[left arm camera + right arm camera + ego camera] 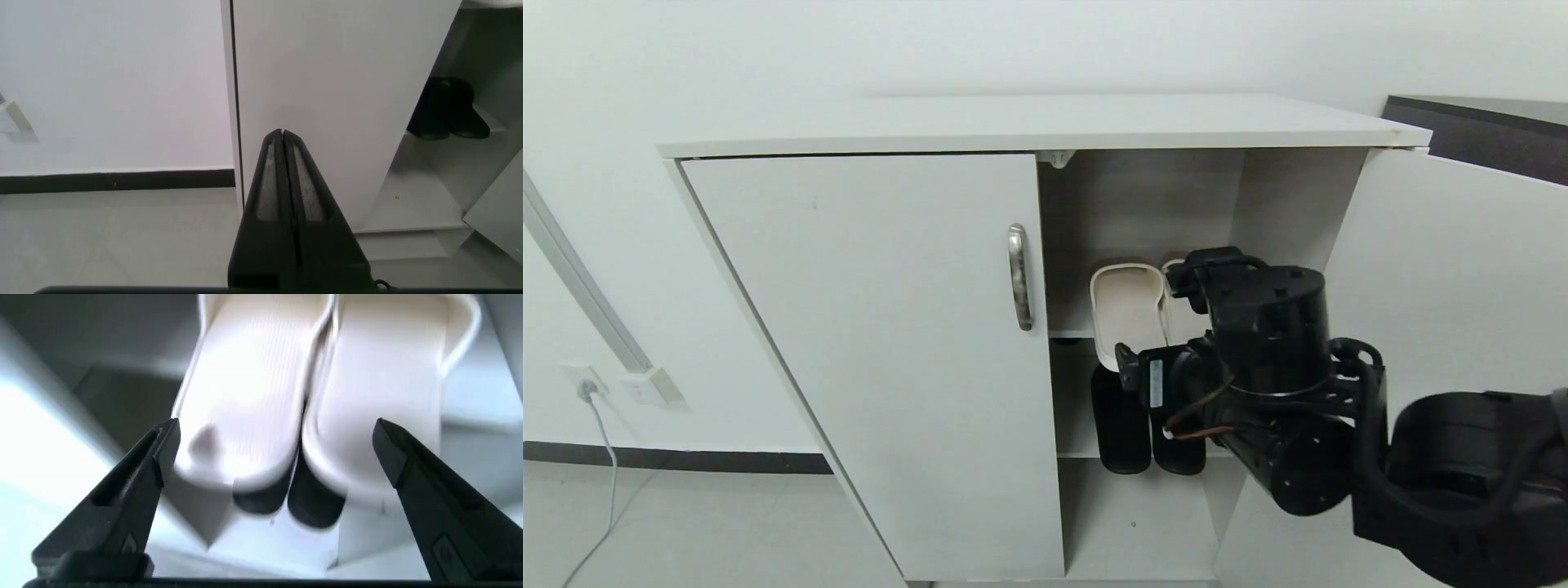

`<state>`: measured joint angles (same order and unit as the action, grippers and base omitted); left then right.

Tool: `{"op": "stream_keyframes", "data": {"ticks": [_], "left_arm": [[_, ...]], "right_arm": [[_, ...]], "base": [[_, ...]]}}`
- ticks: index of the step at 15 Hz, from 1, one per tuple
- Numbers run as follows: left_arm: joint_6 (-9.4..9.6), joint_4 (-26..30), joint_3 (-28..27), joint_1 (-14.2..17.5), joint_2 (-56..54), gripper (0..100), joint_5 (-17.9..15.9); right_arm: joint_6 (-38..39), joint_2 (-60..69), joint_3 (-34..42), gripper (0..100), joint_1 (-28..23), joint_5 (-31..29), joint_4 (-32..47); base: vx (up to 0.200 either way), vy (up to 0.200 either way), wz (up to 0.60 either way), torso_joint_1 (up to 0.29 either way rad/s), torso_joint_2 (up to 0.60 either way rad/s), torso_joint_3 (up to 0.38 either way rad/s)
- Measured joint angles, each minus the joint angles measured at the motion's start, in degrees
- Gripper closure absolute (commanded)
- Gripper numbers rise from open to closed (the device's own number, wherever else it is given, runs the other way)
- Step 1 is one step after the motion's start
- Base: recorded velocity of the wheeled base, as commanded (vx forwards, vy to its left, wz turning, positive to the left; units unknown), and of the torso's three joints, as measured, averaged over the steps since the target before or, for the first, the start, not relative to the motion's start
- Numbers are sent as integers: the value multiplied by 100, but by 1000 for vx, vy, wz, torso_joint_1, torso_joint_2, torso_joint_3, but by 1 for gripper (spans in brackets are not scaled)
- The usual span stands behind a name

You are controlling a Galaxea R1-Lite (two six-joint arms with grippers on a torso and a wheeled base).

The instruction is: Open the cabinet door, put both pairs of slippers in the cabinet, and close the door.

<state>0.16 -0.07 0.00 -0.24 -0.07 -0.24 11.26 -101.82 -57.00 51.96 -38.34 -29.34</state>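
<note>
— Where are the slippers sitting now?

— Both pairs are sitting inside the cabinet [1045, 122]. The white slippers [1127, 306] are lying side by side on the upper shelf. The black slippers [1123, 433] are resting on the shelf below, their ends poking out over its edge.

— Is either arm holding anything?

— No. The right gripper [276, 429] is hovering just in front of the white pair with its fingers spread wide, one to each side, gripping nothing. The left gripper [282, 143] is hanging well off to the side, facing the closed left door [866, 327], its fingers pressed together and empty.

— So what's remaining?

— I'm judging the opening and the loading as done: the right door [1445, 269] is standing wide open, and I'm counting two pairs on the shelves. Only setting the white pair straight and the closing are waiting. The right arm is sitting in the opening, so it's going to need to come out before that door can swing.

— Anything worrying you?

— The black pair overhanging its shelf. I'm guessing the door is going to clear them, but I can't tell that from here.
</note>
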Motion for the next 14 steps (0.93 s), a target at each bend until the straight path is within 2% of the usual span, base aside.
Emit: {"op": "stream_keyframes", "data": {"ticks": [1, 4, 14], "left_arm": [[2, 0, 0, 2, 0, 100, 0], [-5, 0, 0, -2, 0, 100, 4], [-11, 0, 0, -2, 0, 100, 6]], "right_arm": [[-5, 160, 262, 100, 85, 73, -158], [-10, 429, 645, 100, 193, 213, -243], [23, 466, 742, 100, 284, 213, -256]], "base": [[0, 0, 0, 0, 0, 0], [0, 0, 0, 0, 0, 0], [0, 0, 0, 0, 0, 0]]}}
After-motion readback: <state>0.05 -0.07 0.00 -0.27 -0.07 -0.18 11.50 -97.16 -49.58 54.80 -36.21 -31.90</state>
